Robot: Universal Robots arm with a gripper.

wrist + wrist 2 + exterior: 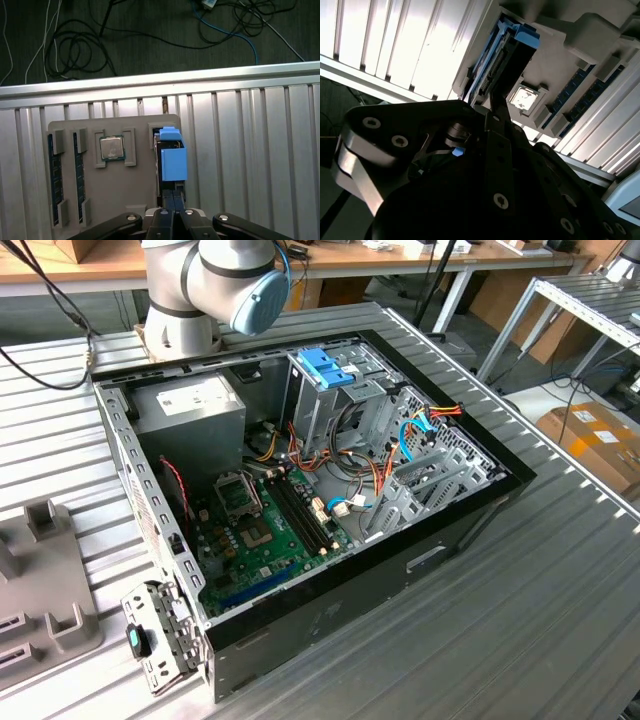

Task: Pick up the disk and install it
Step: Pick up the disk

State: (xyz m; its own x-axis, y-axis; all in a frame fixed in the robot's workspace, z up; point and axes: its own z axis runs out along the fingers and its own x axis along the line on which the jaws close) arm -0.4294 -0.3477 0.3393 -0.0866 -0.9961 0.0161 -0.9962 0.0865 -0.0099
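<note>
Hovering over the grey parts tray, the gripper sits at one end of the disk, which stands on edge in a tray slot beside a processor chip. Clamped or loose: loose. An open computer case lies on the slatted table.

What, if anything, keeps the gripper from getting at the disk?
Nothing, it seems, so probably yes. In the first wrist view the gripper sits right at the disk, which stands in the grey holder, with nothing between them.
</note>
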